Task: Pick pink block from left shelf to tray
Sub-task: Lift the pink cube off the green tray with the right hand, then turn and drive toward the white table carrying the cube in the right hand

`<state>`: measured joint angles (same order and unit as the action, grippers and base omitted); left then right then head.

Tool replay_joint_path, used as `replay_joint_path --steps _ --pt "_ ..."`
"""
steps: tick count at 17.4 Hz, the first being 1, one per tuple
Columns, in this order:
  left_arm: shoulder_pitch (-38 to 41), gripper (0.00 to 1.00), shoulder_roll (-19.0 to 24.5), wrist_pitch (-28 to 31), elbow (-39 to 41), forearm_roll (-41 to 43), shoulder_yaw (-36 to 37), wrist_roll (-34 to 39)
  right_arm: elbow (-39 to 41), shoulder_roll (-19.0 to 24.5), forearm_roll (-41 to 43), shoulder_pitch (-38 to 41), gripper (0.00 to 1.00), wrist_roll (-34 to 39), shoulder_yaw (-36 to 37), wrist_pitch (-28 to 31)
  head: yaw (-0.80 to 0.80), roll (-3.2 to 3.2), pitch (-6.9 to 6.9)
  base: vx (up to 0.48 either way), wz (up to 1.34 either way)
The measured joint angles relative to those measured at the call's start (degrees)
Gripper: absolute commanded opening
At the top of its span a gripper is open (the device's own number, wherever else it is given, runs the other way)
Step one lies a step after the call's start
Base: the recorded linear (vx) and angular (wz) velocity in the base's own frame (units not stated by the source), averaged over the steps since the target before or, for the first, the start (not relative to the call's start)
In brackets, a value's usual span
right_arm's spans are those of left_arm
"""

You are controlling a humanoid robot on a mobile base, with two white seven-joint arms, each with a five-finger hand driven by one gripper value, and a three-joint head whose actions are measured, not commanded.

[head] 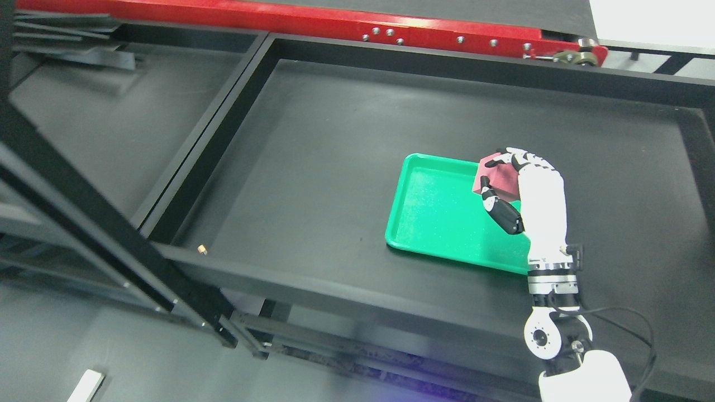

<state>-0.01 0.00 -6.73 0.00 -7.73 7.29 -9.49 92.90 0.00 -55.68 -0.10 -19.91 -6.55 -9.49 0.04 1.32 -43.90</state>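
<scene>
1. Head view: the right hand [511, 187] reaches in from the lower right, its fingers [516, 157] and dark thumb wrapped around the pink block [499, 177]. The block hangs over the far right corner of the green tray [435, 218], which lies on the black table [313, 184].
2. Whether the block still touches the tray floor is hard to tell from here.
3. I'd judge this the picking step: what remains is to lift the block, keep the fingers closed, and carry it clear of the tray.
4. No left arm shows.
</scene>
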Motion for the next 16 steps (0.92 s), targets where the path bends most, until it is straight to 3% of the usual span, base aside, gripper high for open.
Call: replay_joint_path --steps 16 --pt "0.0 1.0 0.0 0.0 0.0 0.0 0.0 0.0 0.7 0.0 0.6 0.1 0.03 -0.2 0.2 0.0 0.0 0.0 0.0 -0.2 0.56"
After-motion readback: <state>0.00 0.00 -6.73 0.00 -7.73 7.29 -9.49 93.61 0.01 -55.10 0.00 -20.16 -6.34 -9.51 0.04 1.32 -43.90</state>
